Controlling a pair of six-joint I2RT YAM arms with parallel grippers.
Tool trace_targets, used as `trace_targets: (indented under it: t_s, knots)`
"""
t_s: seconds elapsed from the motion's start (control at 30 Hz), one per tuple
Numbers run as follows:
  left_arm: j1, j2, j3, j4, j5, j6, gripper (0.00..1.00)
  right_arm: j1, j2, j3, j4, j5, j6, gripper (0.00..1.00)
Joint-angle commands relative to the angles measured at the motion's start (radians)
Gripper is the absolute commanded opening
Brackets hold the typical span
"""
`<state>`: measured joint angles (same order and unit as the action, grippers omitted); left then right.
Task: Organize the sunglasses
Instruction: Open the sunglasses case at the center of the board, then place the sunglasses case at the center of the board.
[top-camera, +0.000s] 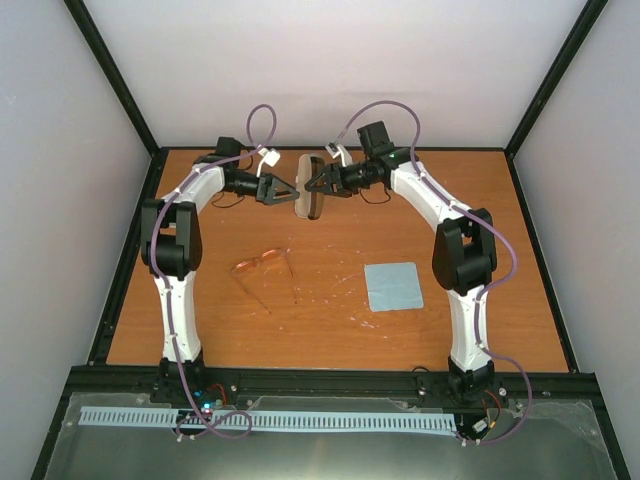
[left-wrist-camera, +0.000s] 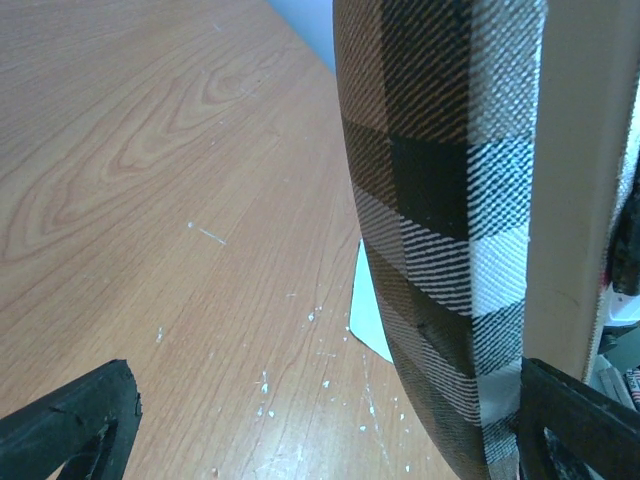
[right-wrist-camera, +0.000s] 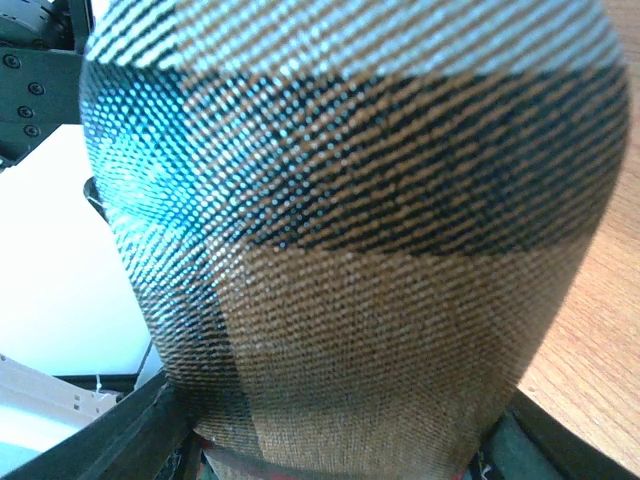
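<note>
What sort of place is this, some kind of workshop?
Most likely a robot lab test booth: a wooden table boxed in by plain white panels on a black frame, a left arm and right arm bolted at its near edge, and a few props: sunglasses, a case and a cloth.

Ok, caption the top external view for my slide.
Left gripper and right gripper flank a tan plaid oblong case; orange-lensed sunglasses and a light blue square cloth lie nearer the camera.
</note>
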<state>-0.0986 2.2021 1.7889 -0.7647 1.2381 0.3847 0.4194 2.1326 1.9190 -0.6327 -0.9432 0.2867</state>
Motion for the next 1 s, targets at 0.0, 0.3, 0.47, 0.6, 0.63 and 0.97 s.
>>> trace_targets:
  t_s: [0.0, 0.3, 0.47, 0.6, 0.63, 0.97]
  knots:
    - [0.050, 0.056, 0.009, 0.073, -0.221, 0.039, 1.00, 0.024, -0.132, -0.009, -0.035, -0.237, 0.024, 0.08]
    - [0.045, 0.068, 0.001, 0.090, -0.254, 0.033, 1.00, 0.024, -0.146, -0.049, -0.015, -0.239, 0.033, 0.05]
    - [0.042, 0.084, 0.000, 0.089, -0.278, 0.039, 1.00, 0.024, -0.157, -0.073, 0.013, -0.244, 0.048, 0.04]
    - [0.041, 0.094, 0.000, 0.087, -0.291, 0.043, 0.99, 0.024, -0.161, -0.086, 0.021, -0.242, 0.053, 0.03]
    - [0.042, 0.093, 0.000, 0.088, -0.290, 0.043, 0.99, 0.024, -0.161, -0.088, 0.019, -0.236, 0.053, 0.03]
    - [0.061, -0.005, -0.017, 0.110, -0.211, -0.025, 0.99, -0.002, -0.026, -0.089, -0.099, -0.070, 0.059, 0.03]
